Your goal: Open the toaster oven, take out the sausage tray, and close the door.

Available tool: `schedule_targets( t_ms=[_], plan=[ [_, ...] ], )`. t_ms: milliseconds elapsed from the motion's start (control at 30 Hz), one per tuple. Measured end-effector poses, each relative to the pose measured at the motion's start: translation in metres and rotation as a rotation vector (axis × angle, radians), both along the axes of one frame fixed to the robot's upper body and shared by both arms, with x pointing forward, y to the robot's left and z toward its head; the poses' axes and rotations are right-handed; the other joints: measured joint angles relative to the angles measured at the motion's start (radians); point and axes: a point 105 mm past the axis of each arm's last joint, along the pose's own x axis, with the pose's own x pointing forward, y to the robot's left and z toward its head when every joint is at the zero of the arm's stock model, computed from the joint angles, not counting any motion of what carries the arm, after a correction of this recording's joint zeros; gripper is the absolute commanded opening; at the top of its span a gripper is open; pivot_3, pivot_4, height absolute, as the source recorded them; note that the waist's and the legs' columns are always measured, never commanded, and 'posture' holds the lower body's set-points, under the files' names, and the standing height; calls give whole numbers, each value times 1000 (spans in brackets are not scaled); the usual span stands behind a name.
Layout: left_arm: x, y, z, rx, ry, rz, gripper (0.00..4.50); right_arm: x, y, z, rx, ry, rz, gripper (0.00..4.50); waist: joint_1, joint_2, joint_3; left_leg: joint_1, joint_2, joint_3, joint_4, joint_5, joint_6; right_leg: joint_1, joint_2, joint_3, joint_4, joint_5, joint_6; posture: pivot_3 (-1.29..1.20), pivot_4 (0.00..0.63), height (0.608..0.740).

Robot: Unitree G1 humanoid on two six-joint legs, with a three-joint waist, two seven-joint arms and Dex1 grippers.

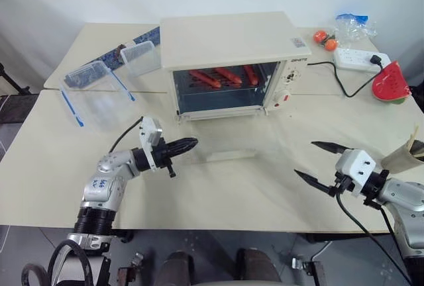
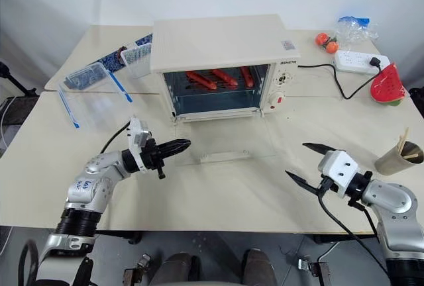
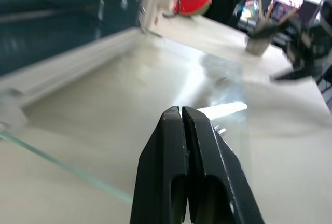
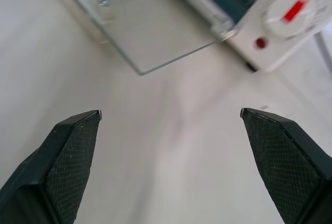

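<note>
**Glass door down, tray to be drawn out next**

Silver ribbed metal can just be made out under three reddish sausages: the sausage tray [image 1: 224,78] sits on the rack inside the toaster oven [image 1: 228,61], toward the back of the counter [image 1: 218,193]. The door [image 2: 225,142] is folded flat onto the counter in front of the cavity, its cream bar handle [image 2: 226,156] at the near edge, so the opening step is judged done and the tray is yet to be fetched.

The left gripper [image 1: 189,143] is held low at the door's left near corner, fingers pressed together on nothing. The right gripper [image 2: 310,163] is spread wide and empty, well apart from the door on the right.

For a clean pull, the open right gripper would best be brought in level above the glass, not dragged across it, and closed on the tray's front lip. The tray should be kept flat so the sausages are not rolled off.
</note>
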Motion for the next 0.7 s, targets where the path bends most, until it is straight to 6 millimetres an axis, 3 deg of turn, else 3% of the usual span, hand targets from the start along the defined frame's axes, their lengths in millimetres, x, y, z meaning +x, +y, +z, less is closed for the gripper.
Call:
schedule_targets(
  t_ms=[100,200,267,300,500,700],
  plan=[
    [-3,-1,-6,-9,4,5,85,13,6,25,9,-99,-11,4500,1,0,0,0,0,0,0,0,0,0,0,1,0,0,0,0,150,740],
    [-7,4,-7,-18,-7,16,85,33,36,53,14,-232,27,4500,-4,1,0,1,1,0,0,0,0,-3,0,3,0,1,-2,0,150,740],
    [-9,7,-7,-33,-9,23,467,39,51,58,-6,-270,38,4500,1,1,0,0,1,0,0,0,0,-3,0,1,2,1,-2,0,150,740],
    [-13,19,-6,-72,-12,66,635,51,67,63,-35,-303,27,4500,-5,1,0,0,2,0,0,0,0,-4,0,1,3,1,-2,0,150,740],
    [-33,69,8,-163,-71,240,2450,79,147,81,-217,-532,104,4500,-27,1,0,-1,2,-6,-1,0,-1,-5,-1,-1,4,1,-2,0,150,740],
    [-55,92,11,-184,-79,357,4188,115,184,72,-374,-617,59,4500,-24,1,0,-2,2,-10,-1,0,-1,-5,-2,-3,4,1,-2,0,150,740]
  ],
)
